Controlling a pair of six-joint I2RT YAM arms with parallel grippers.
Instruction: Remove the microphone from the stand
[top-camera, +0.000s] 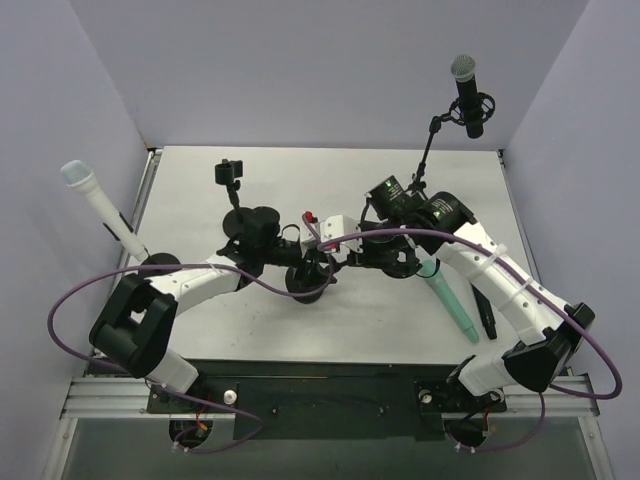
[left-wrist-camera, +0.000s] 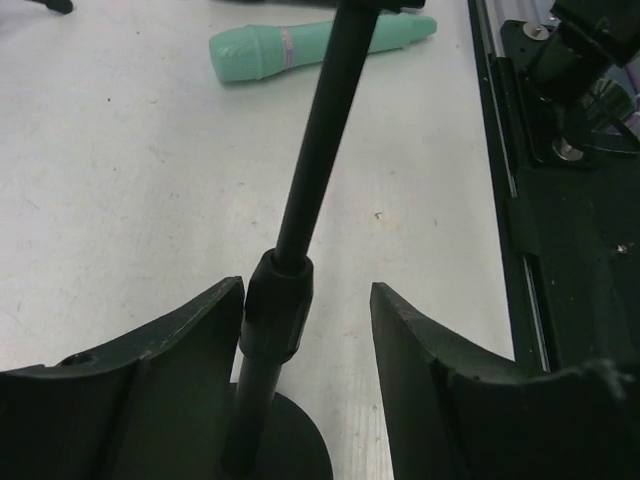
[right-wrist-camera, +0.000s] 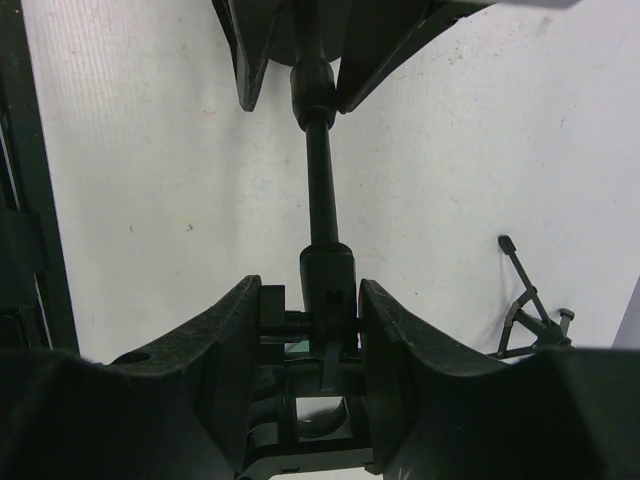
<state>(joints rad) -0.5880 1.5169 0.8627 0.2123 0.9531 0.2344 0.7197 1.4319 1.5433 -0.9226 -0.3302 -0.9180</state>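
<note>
Black microphone (top-camera: 467, 88) (upright) in far clip (top-camera: 488, 104)

readable text: none, tbh | checked: teal microphone (left-wrist-camera: 260, 55); stand (left-wrist-camera: 305, 190); bench (left-wrist-camera: 120, 200) | brands/labels: nothing legible | numbers/signs: nope

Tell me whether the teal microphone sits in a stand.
No, the teal microphone lies flat on the table, in no stand.
</note>
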